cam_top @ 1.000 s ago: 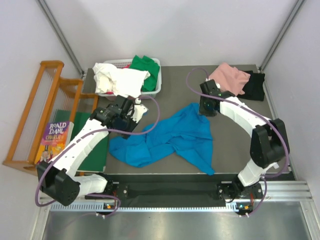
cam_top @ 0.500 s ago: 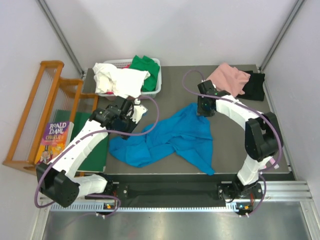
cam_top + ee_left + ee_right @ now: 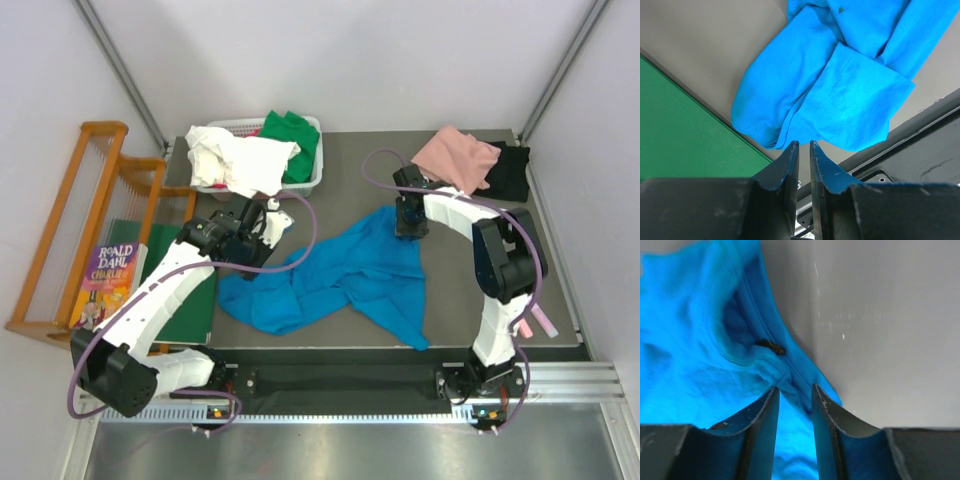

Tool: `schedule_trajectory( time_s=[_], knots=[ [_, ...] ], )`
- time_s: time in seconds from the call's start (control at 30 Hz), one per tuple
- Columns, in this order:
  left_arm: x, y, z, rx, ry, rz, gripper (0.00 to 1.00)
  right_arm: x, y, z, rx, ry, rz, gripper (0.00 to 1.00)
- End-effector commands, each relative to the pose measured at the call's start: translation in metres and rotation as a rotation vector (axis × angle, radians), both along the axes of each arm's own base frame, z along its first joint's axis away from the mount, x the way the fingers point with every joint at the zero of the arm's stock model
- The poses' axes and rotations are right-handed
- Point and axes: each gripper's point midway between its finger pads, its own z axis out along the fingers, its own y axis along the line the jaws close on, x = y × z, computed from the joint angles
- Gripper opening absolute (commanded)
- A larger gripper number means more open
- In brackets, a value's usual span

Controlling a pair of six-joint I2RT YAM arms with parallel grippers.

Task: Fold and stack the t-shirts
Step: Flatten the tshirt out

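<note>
A spread t-shirt [image 3: 340, 275] lies mid-frame on the table [image 3: 350, 190]. Behind it, toward the upper left, a basket [image 3: 303, 185] holds a heap of t-shirts [image 3: 245, 160] — some hang over its front rim. In the table's upper right corner, two more t-shirts [image 3: 460, 158] overlap. Left of the table lies a board [image 3: 198, 305] with a book [image 3: 105, 280] at its left edge — a rack [image 3: 60, 240] stands furthest left.

A flat grey desk [image 3: 350, 190] seen from above. A bright blue t-shirt [image 3: 340, 275] lies crumpled and spread across its middle. At the far left corner stands a white lattice basket [image 3: 316, 172], with a white t-shirt [image 3: 235, 160] spilling over its front and a green t-shirt [image 3: 290, 135] inside. At the far right corner a pink t-shirt [image 3: 457, 157] lies bunched, partly overlapping a black t-shirt [image 3: 510, 172].
</note>
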Motion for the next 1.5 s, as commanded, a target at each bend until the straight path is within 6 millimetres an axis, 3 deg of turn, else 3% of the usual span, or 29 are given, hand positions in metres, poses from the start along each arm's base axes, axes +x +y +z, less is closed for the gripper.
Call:
schedule_trajectory(
  time_s=[0.0,0.23,0.67,0.77,0.8,0.9,0.93,1.0,1.03,1.13,1.23,1.3,1.33,1.47],
  knots=[
    [0.001,-0.004,0.009,-0.036,-0.016,0.01,0.2,0.03,0.004,0.021,0.022,-0.079,0.001,0.33],
    [0.001,-0.006,0.009,-0.04,-0.014,0.009,0.2,0.036,0.011,0.024,0.043,-0.086,0.015,0.32],
    [0.004,-0.002,0.011,-0.027,-0.036,0.014,0.2,0.025,0.024,-0.002,0.107,-0.025,0.048,0.25],
    [0.004,-0.003,0.01,-0.028,-0.034,0.017,0.2,0.018,0.037,-0.006,0.176,0.003,0.093,0.14],
    [0.005,-0.003,0.01,-0.03,-0.036,0.019,0.2,0.017,0.039,-0.006,0.189,0.006,0.093,0.0],
    [0.005,-0.002,0.009,-0.022,-0.038,0.021,0.2,0.025,0.03,0.008,0.199,-0.058,0.018,0.0],
    [0.005,-0.001,0.008,-0.021,-0.037,0.023,0.2,0.032,0.018,0.023,0.223,-0.103,-0.034,0.0],
    [0.005,-0.002,0.009,-0.024,-0.039,0.023,0.2,0.037,0.0,0.034,0.263,-0.137,-0.142,0.0],
    [0.006,-0.003,0.011,-0.03,-0.045,0.024,0.2,0.046,-0.025,0.047,0.253,-0.182,-0.218,0.0],
    [0.007,-0.002,0.012,-0.031,-0.049,0.03,0.2,0.056,-0.075,0.073,0.223,-0.257,-0.385,0.0],
    [0.007,-0.003,0.013,-0.035,-0.049,0.027,0.22,0.062,-0.118,0.096,0.203,-0.313,-0.503,0.0],
    [0.007,-0.003,0.013,-0.035,-0.051,0.028,0.22,0.066,-0.13,0.109,0.198,-0.343,-0.526,0.0],
    [0.007,-0.003,0.012,-0.033,-0.048,0.025,0.22,0.067,-0.15,0.113,0.196,-0.352,-0.567,0.0],
    [0.009,-0.006,0.01,-0.042,-0.045,0.019,0.23,0.067,-0.143,0.108,0.221,-0.314,-0.518,0.0]
  ],
)
